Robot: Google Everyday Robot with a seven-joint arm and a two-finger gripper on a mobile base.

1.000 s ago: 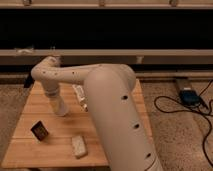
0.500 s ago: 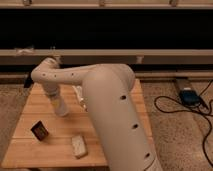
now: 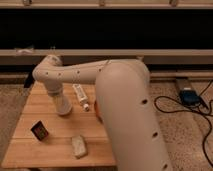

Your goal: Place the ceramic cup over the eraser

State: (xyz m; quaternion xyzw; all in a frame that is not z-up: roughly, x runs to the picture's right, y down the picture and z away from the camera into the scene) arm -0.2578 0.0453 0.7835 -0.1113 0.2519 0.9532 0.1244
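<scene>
The white ceramic cup (image 3: 63, 107) stands on the wooden table (image 3: 30, 150) at its left middle, right under my gripper (image 3: 59, 99). The gripper is above the cup and its lower end merges with the cup's top. The eraser (image 3: 40, 130), a small dark block with a brown-orange edge, lies on the table to the front left of the cup, about a cup's height away and apart from it. My white arm reaches in from the right foreground and bends down over the cup.
A white tube with a cap (image 3: 80, 96) lies just right of the cup. A pale whitish block (image 3: 78, 146) lies near the front edge. An orange bowl (image 3: 96, 111) is mostly hidden behind my arm. Cables and a blue box (image 3: 189, 96) lie on the floor at the right.
</scene>
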